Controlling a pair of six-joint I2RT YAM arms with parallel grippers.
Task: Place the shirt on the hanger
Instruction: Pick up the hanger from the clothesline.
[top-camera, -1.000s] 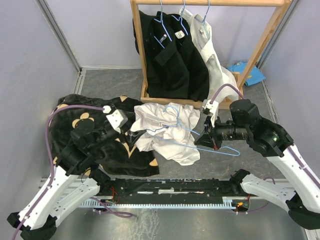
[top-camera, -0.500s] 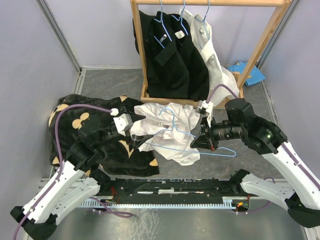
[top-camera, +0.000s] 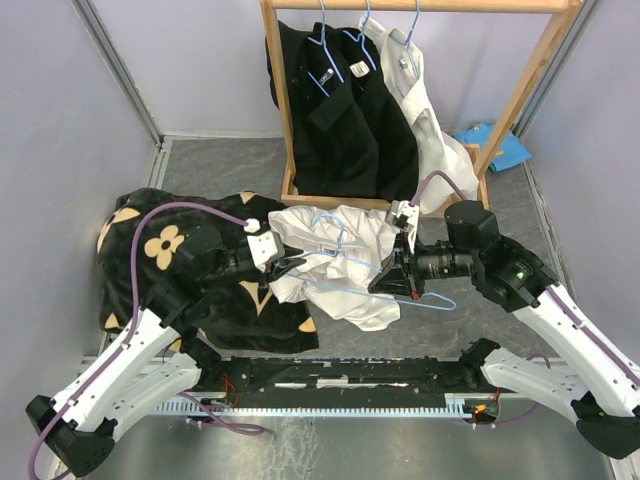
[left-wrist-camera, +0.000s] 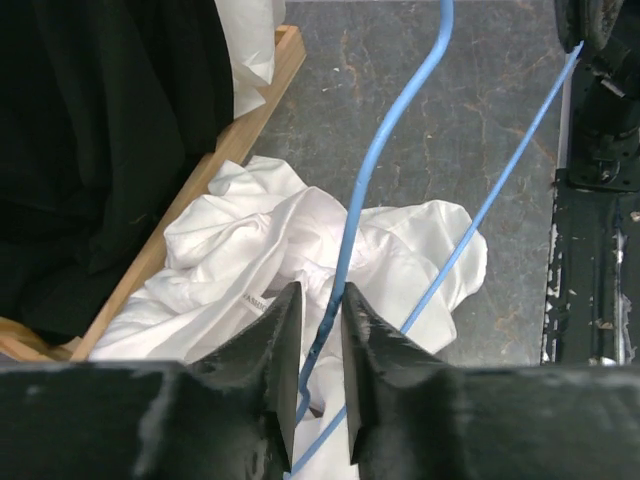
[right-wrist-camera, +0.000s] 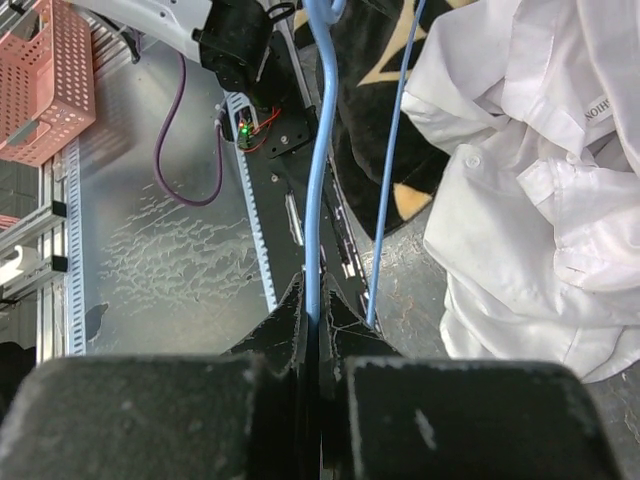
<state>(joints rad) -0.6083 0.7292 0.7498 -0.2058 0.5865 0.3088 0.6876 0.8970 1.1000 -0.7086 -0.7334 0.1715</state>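
The white shirt (top-camera: 345, 290) lies crumpled on the grey table, its neck label showing in the left wrist view (left-wrist-camera: 250, 240) and its folds filling the right of the right wrist view (right-wrist-camera: 540, 180). Above it in the air is the light-blue wire hanger (top-camera: 447, 299), hook towards the rack. My right gripper (top-camera: 385, 282) is shut on one hanger wire (right-wrist-camera: 318, 150), which runs out from between its tips (right-wrist-camera: 316, 300). At the shirt's left edge, my left gripper (top-camera: 297, 266) straddles another hanger wire (left-wrist-camera: 490, 190); its jaws (left-wrist-camera: 320, 295) stand narrow but open, a little gap beside the wire.
A wooden rack (top-camera: 300, 190) at the back holds black shirts (top-camera: 340, 110) and a white one (top-camera: 425, 120) on hangers. A black cloth with tan flowers (top-camera: 165, 245) lies left. A blue cloth (top-camera: 500, 150) lies back right. A pink basket (right-wrist-camera: 45, 80) stands beyond the table's near rail (top-camera: 330, 375).
My left arm has reached right to the hanger and its jaws have narrowed around the wire. The right gripper has carried the hanger a little to the left.
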